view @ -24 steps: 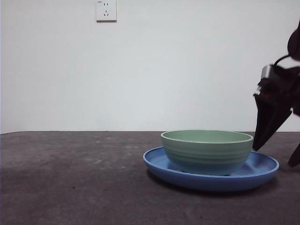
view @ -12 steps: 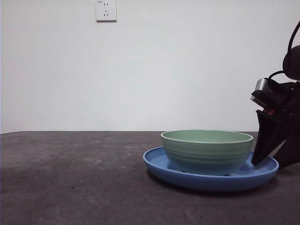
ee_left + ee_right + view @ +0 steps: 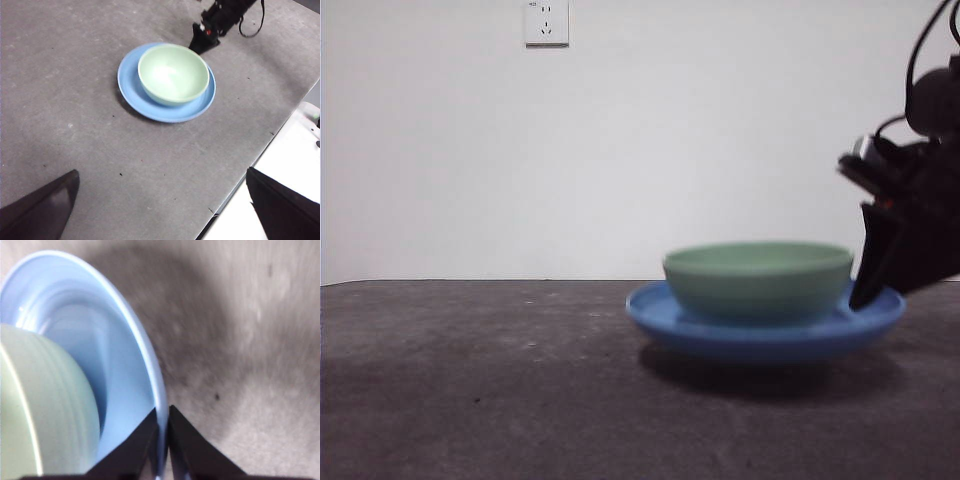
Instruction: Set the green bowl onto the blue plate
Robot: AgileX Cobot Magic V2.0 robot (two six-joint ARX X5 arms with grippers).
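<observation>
- My right end effector (image 3: 161, 432) is pinched tight on the rim of the blue plate (image 3: 765, 335), one jaw inside the rim and one outside, so the plate goes wherever my arm goes.
- The front view shows a shadow under the plate and its near edge clear of the desk (image 3: 480, 390), so I judge it lifted and slightly tilted by that one-sided grip.
- The green bowl (image 3: 758, 282) sits inside the plate, upright, nearer the side away from my jaws; it rides along only by resting there.
- Since the bowl is already on the plate, the task looks done as stated; lifting risks the bowl sliding.
- My left end effector (image 3: 160, 210) hangs high over the desk, well apart from the dishes, jaws spread wide and empty.
- Count: one bowl, one plate, one wall socket (image 3: 547, 22), two end effectors.
</observation>
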